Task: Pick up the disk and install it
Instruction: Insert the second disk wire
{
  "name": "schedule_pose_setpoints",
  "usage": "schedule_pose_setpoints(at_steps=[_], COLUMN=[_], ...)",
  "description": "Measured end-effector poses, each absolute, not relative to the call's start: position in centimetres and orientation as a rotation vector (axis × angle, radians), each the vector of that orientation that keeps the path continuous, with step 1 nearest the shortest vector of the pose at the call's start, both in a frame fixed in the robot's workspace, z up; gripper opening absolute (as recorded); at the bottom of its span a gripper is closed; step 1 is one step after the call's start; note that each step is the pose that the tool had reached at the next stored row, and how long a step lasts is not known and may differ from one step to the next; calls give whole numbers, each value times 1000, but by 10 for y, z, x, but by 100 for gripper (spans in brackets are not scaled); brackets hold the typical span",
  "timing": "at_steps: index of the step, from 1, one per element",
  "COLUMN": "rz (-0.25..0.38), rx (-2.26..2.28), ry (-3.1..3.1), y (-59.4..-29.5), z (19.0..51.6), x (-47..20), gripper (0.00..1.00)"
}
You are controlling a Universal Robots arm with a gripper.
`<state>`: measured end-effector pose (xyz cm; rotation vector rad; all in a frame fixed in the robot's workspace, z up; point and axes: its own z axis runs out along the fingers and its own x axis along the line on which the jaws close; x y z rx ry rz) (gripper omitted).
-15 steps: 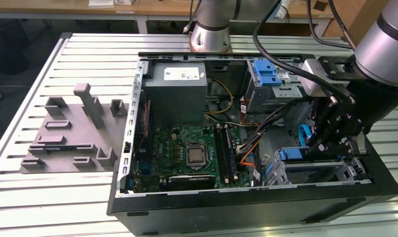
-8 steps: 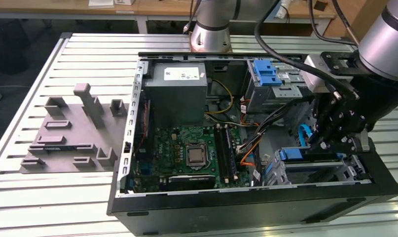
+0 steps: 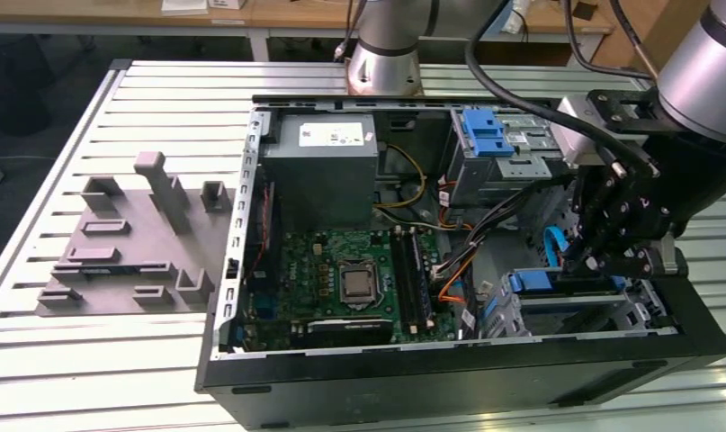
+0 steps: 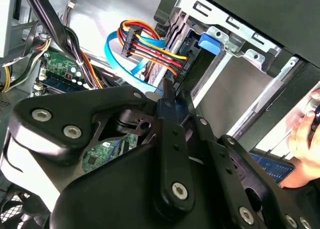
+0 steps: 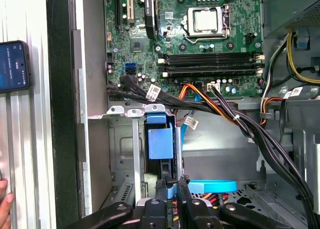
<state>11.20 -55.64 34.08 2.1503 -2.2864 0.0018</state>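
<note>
Between pincer point(image 5: 171, 188) tips, disk point(image 5: 161, 143).

Slatted table point(image 3: 50, 360): computer case point(image 3: 459, 382), grey fixture point(image 3: 129, 238).

Matt black gripper point(image 5: 171, 188) — bright blue plastic disk point(image 5: 161, 143) frame.

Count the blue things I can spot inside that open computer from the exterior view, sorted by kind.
Blue ribbed latch on the metal cage: 1
Blue frame of the disk, in the lower bay: 1
Light-blue cable: 1
Total: 3
</note>
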Motion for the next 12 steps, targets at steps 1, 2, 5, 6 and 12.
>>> schedule_pose_setpoints(at_steps=[1, 2, 5, 6, 12], rz=[2, 2, 2, 2, 2], rx=[2150, 2150, 2150, 2150, 2150], ry=[-2286, -2286, -2286, -2286, -2286], y=[-556, -556, -556, -556, -557], z=[341, 341, 341, 341, 341], x=[112, 112, 112, 112, 113], gripper=[23, 23, 23, 23, 16])
